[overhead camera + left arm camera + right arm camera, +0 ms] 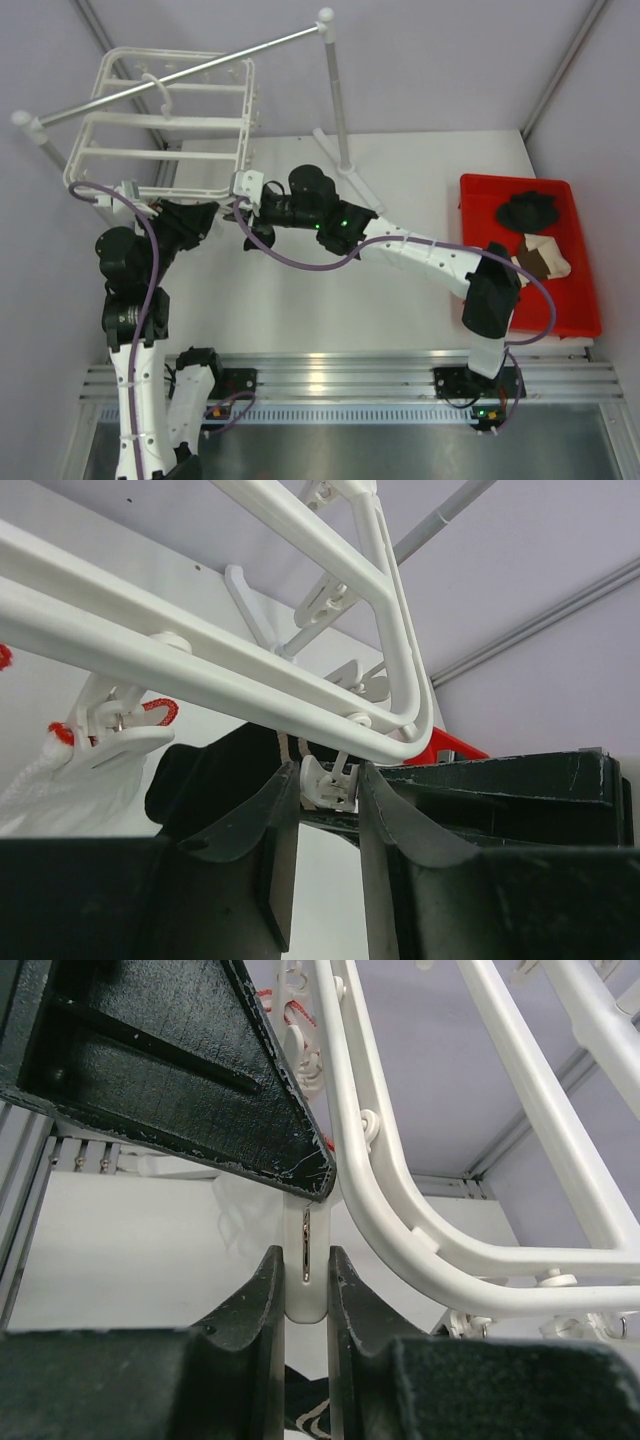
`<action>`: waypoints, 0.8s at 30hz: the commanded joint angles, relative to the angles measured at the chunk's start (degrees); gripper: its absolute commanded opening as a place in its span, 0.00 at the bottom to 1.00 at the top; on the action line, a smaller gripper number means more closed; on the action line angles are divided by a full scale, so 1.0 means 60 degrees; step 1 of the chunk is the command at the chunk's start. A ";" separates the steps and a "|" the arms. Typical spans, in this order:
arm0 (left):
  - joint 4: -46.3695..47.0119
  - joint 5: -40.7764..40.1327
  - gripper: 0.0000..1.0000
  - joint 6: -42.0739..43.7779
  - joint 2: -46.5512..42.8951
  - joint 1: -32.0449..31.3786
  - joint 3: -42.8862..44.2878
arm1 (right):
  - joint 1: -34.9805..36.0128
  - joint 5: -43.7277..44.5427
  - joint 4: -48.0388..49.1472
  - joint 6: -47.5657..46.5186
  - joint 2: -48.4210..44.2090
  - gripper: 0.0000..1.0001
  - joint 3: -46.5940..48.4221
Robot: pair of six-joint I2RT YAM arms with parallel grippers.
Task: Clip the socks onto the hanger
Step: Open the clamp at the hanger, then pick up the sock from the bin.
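You've got the white hanger (170, 120) hooked on the rail (180, 68), clips (305, 1260) dangling, black socks (530, 210) bunched in the red tray (590, 290).

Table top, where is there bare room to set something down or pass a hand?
Free: the table strip between the right arm and the mounting rails; also between the pole's foot and the red bin. Crowded: the hanger's near right corner, where left pincer and right pincer meet among clips.
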 commanded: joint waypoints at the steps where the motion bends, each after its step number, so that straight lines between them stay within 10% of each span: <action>1: 0.0642 -0.0131 0.02 -0.0072 0.0078 0.0039 0.0223 | 0.0000 -0.0302 0.0066 -0.0014 -0.0499 0.13 0.0054; 5: 0.0657 -0.0072 0.00 -0.0043 0.0107 0.0039 0.0179 | 0.0000 -0.0112 -0.0022 0.0074 -0.0688 0.58 -0.0121; 8: 0.0613 -0.0057 0.00 0.0030 0.0151 0.0039 0.0164 | -0.0029 0.0078 -0.0036 0.0002 -0.1113 0.68 -0.0589; 24: 0.1798 0.0543 0.00 0.0207 -0.0449 0.0039 -0.1036 | -0.1214 -0.1135 -0.2215 0.1172 -0.3513 0.85 -0.2523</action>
